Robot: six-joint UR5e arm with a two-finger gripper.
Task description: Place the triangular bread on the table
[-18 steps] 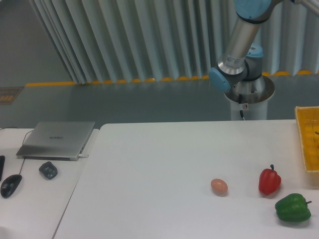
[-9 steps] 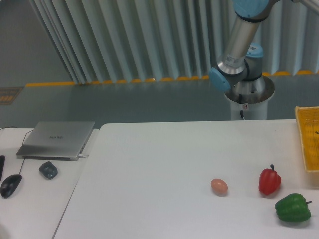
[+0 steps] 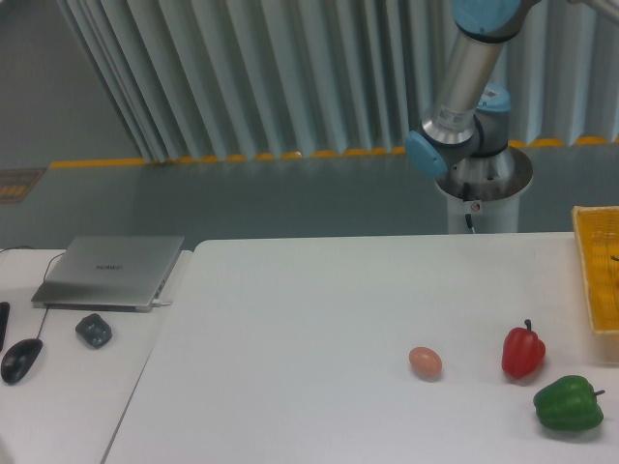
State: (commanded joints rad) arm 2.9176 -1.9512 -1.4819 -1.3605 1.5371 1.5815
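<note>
The triangular bread is out of view. The white table fills the lower middle and right of the camera view. Only the arm's base and lower links show, behind the table's far edge at upper right. The arm runs out of the top of the frame, and the gripper is out of view.
On the table lie a small brown egg, a red pepper and a green pepper. A yellow basket stands at the right edge. A separate desk on the left holds a laptop, a mouse and a small dark object.
The arm's upper link has shifted very slightly. Nothing on the table has moved.
</note>
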